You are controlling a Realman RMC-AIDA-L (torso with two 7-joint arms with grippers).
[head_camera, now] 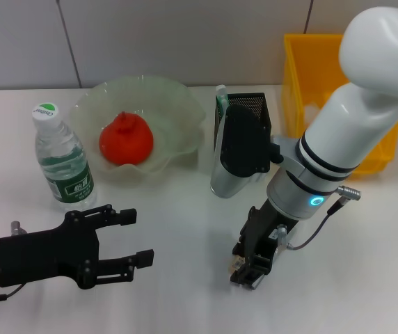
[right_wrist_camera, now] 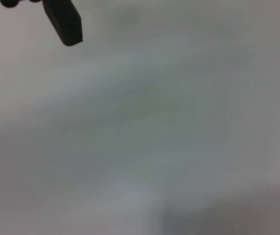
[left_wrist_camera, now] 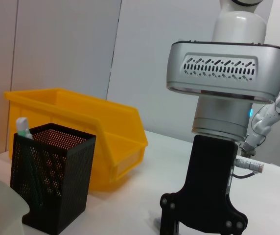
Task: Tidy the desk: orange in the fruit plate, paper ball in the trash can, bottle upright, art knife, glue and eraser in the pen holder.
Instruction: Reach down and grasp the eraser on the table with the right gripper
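Observation:
The orange [head_camera: 124, 139] lies in the fruit plate [head_camera: 178, 104]. The bottle [head_camera: 63, 163] stands upright to the plate's left. The pen holder [head_camera: 249, 111] stands mid-table with the glue [head_camera: 221, 96] sticking out of it; both also show in the left wrist view, holder [left_wrist_camera: 52, 181] and glue [left_wrist_camera: 22, 128]. My right gripper [head_camera: 246, 273] points straight down at the table in front of the holder. A small beige bit, perhaps the eraser [head_camera: 234, 264], shows at its tip. My left gripper [head_camera: 126, 240] is open and empty at the front left. The art knife is not visible.
The yellow trash can [head_camera: 310, 76] stands at the back right, behind the right arm, and shows in the left wrist view [left_wrist_camera: 96, 132]. No paper ball shows. The right wrist view shows only blurred white table [right_wrist_camera: 154, 137] and a dark tip in one corner.

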